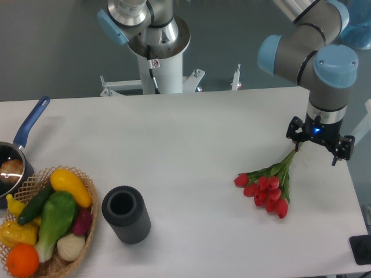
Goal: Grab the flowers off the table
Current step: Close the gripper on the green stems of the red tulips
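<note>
Looking down at the table (174,145) through the fixed camera, I see the flowers (268,188) lying flat on the white top toward its right side. The red buds are bunched together and point down and to the left, with one bud sticking out further left than the rest. The green stems run up and to the right, ending close to the table's right edge.

My gripper (318,146) hangs right over the stem ends, pointing downward from the grey and blue arm (307,52) that comes in from the upper right. A small blue light glows on its body. From this angle I see dark fingers sticking out on either side, so the jaws look spread apart, but I cannot tell whether the stem tips sit between them or just beside them. The buds and most of the stems lie on the table.

On the left side, well apart from the flowers, a dark ribbed cylinder (126,214) lies with its open end facing up toward the camera. Just beside it is a wicker basket (87,231) filled with colourful vegetables. Behind the basket, at the left edge, a pot (11,168) with a blue handle holds something pale. The arm's white base (159,63) stands behind the far edge of the table.
</note>
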